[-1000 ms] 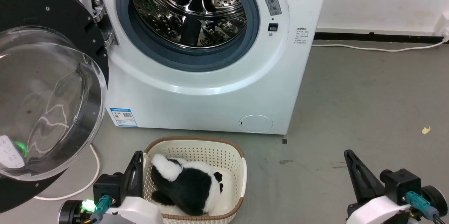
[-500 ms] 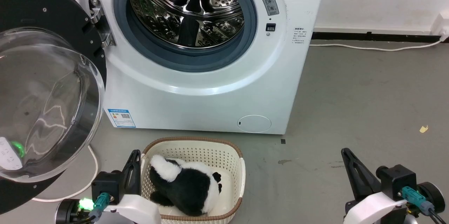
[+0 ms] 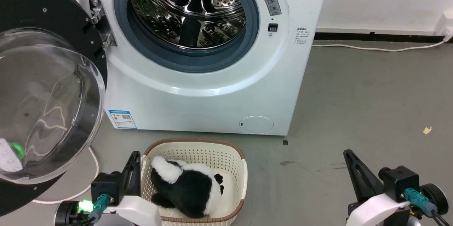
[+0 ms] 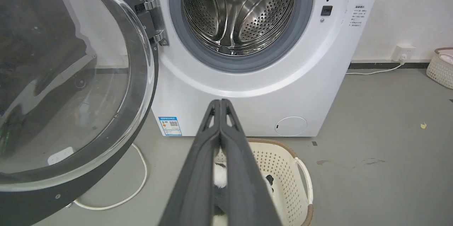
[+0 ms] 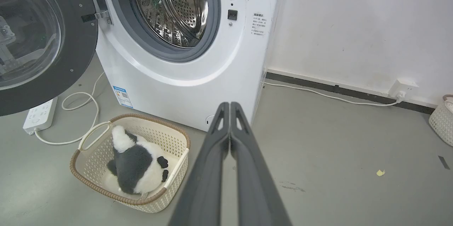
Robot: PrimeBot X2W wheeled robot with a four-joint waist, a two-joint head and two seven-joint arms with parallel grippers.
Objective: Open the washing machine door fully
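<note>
**Head view.** The washing machine door (image 3: 46, 95) stands open on the left of the washing machine (image 3: 212, 102). The frame edge cuts off the door's left part, and the machine's top is cropped as well. We see both pincers edge-on here, so this view does not show how their fingers stand. The drum (image 3: 187, 10) is exposed. A basket (image 3: 198, 143) holding a black-and-white plush toy (image 3: 187, 190) sits on the floor (image 3: 354, 95) in front of the machine, below the round service flap (image 3: 256, 125). The left pincer (image 3: 135, 156) is just beside the basket's left rim. The door lies above it and to its left, apart from it. The right pincer (image 3: 348, 156) is over bare floor, well apart from the door.

**Left wrist view.** The left pincer's fingers are pressed together with nothing between them. They hide part of the basket and toy. The door hangs on its metal hinge (image 4: 155, 17) to the left of the fingers, and is cut off at the top and left.

**Right wrist view.** The right pincer's fingers are also together and empty, and they cover most of the service flap. A power strip (image 5: 39, 114) and its white cable (image 5: 93, 102) lie on the floor below the door. A second basket (image 5: 440, 120) is cut off at the right edge. The door is at the upper left, well apart from this pincer.
</note>
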